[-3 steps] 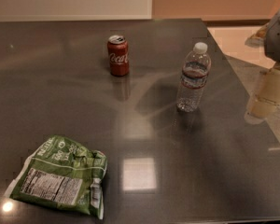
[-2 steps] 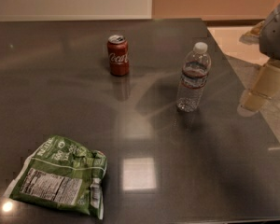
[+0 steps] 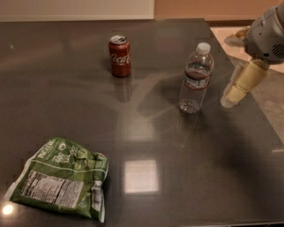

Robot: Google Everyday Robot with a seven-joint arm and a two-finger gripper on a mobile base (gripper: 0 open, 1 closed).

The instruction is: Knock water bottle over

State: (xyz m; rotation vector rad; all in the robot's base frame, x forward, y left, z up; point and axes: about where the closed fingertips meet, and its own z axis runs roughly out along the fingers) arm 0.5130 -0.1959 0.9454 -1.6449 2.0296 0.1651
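The dark grey bench (image 3: pixel 61 93) is taking up nearly everything in front of me, its glossy top giving back a pale square of light (image 3: pixel 141 176) near the front. At the upper right, my grey arm (image 3: pixel 270 32) is reaching in from the edge of the view, and my hand (image 3: pixel 231 98) is hanging from it, slanting down and to the left over the right part of the bench. My hand is wide open, and I am carrying nothing in it. It is sitting just to the right of the water bottle, apart from it, with a strip of bare bench showing between us.

A green snack bag (image 3: pixel 61 183) is lying flat near the front left corner, crumpled, with its printed white panel facing up.

The water bottle (image 3: pixel 195 79) is standing upright right of the middle of the bench, its white cap (image 3: pixel 203 48) on top and a dark label band around its middle.

A red Coca-Cola can (image 3: pixel 119 56) is standing upright farther back and to the left of the bottle, well apart from it.
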